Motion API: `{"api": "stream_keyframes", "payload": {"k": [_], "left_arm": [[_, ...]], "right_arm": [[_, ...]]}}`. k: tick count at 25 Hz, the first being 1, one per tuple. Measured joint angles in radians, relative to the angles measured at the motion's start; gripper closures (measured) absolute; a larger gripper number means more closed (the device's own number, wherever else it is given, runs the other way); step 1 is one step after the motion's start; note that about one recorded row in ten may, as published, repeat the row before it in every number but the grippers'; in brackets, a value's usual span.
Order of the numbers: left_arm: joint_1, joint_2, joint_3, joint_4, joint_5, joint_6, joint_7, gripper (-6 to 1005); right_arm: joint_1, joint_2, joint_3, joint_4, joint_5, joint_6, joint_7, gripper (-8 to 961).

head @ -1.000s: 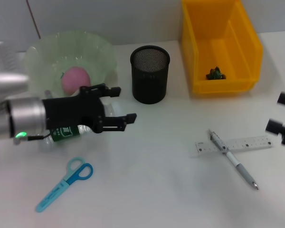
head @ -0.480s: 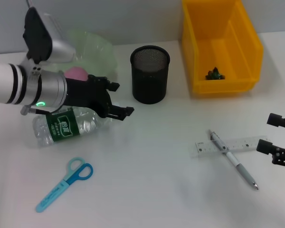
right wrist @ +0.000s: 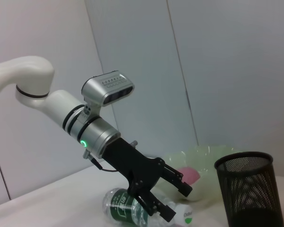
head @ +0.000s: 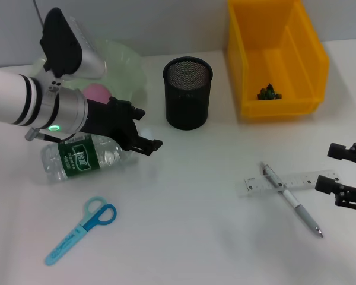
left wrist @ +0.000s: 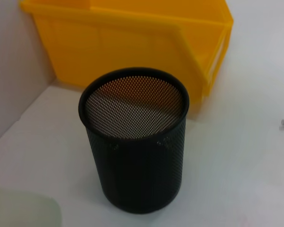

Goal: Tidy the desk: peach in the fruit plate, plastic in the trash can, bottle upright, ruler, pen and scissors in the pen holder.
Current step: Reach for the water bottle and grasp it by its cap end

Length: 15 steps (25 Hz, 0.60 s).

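A clear bottle (head: 80,157) with a green label lies on its side on the white desk; it also shows in the right wrist view (right wrist: 125,207). My left gripper (head: 143,127) is open and empty just right of and above the bottle's cap end. A pink peach (head: 95,92) lies in the pale green plate (head: 127,62). The black mesh pen holder (head: 187,92) stands empty. A clear ruler (head: 299,180) with a pen (head: 293,203) lying across it is at the right. My right gripper (head: 332,168) is open beside the ruler's right end. Blue scissors (head: 80,230) lie at the front left.
A yellow bin (head: 276,59) at the back right holds a small green scrap (head: 268,92). The left wrist view shows the pen holder (left wrist: 135,142) close up with the bin (left wrist: 132,42) behind it. A grey wall runs behind the desk.
My left arm has moved down, uncovering the lying bottle; its gripper stays open. My right gripper has moved down and left towards the ruler's end.
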Motion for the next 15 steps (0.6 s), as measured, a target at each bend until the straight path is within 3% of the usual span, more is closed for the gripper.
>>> {"api": "stream_keyframes", "payload": {"k": [15], "left_arm": [[0.004,-0.001,0.154,0.014,-0.044,-0.059,-0.054,135]], "right_arm": [[0.015,-0.008,0.0,0.018,-0.022,0.002,-0.001,121]]}}
